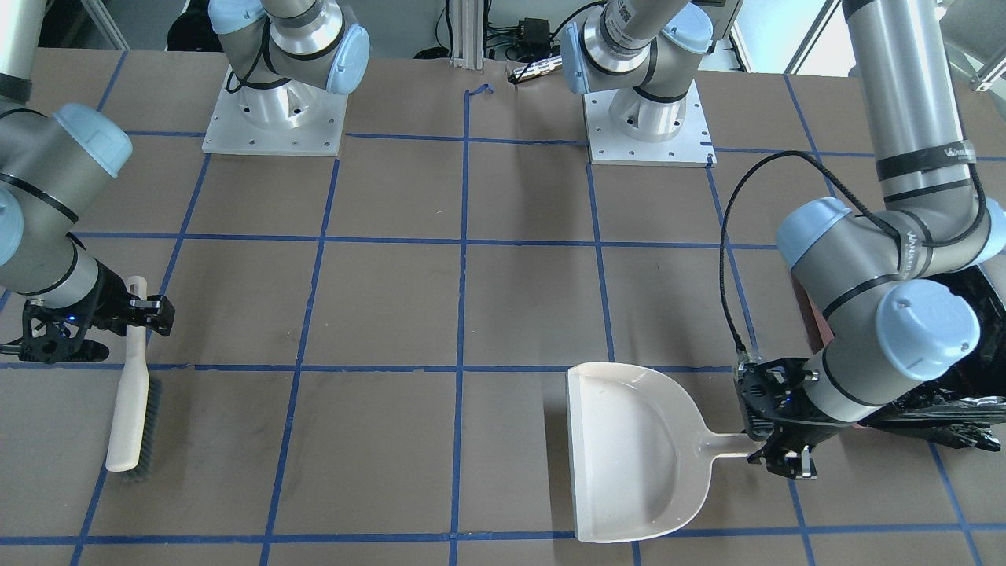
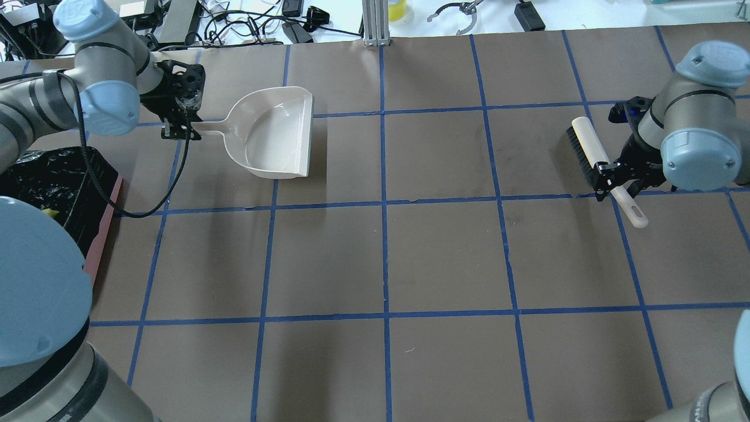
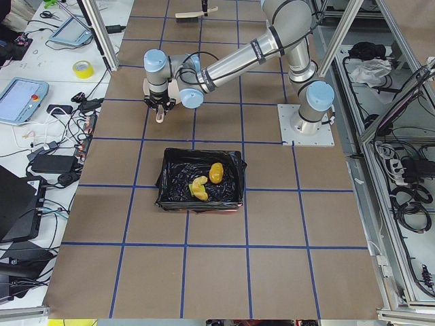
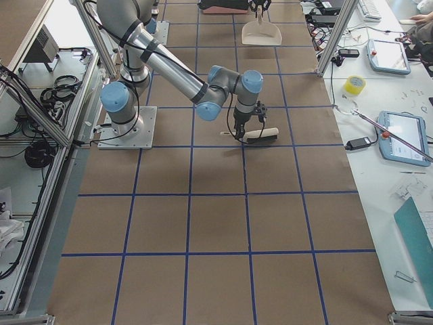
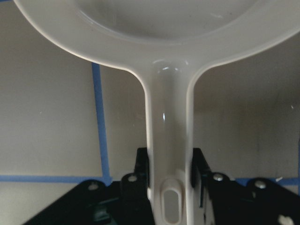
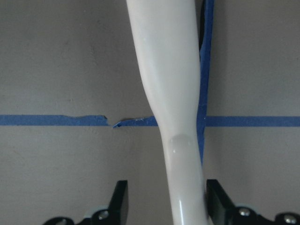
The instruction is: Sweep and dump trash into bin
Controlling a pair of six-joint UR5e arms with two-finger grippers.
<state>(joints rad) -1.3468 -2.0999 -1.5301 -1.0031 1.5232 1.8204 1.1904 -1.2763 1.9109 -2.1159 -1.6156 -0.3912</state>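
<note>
the trash (image 3: 216,172) lies inside the bin (image 2: 105,225): the side view shows an orange-brown lump and a yellowish curved piece (image 3: 198,189) on the liner, and the overhead view shows a small yellow bit (image 2: 51,214). the dustpan (image 2: 275,135) is empty and held above the counter (image 2: 445,258), so the sweeping and dumping look done and the step in hand seems to be parking the tools. the left hand (image 5: 169,161) is clenched on the dustpan's handle, a finger pressed to each side of it. the right hand (image 6: 166,197) is released around the brush (image 2: 589,146): one finger is at the handle and the other stands off it with a clear gap. to finish well, the left hand should set the pan down and spread fully before it rises, then lift straight up so neither finger hooks the handle's hanging slot or tips the pan. the right hand should rise the same way, since the finger at the handle could roll the brush. the dustpan is smooth, glossy, cream plastic, a shallow scoop with a straight front lip and a narrow flat handle, light enough to skid on the brown paper. the brush has a rounded, slick, cream handle and dark bristles lying sideways. the bin is pink-sided and lined with a crinkly, shiny black bag (image 3: 173,178).
</note>
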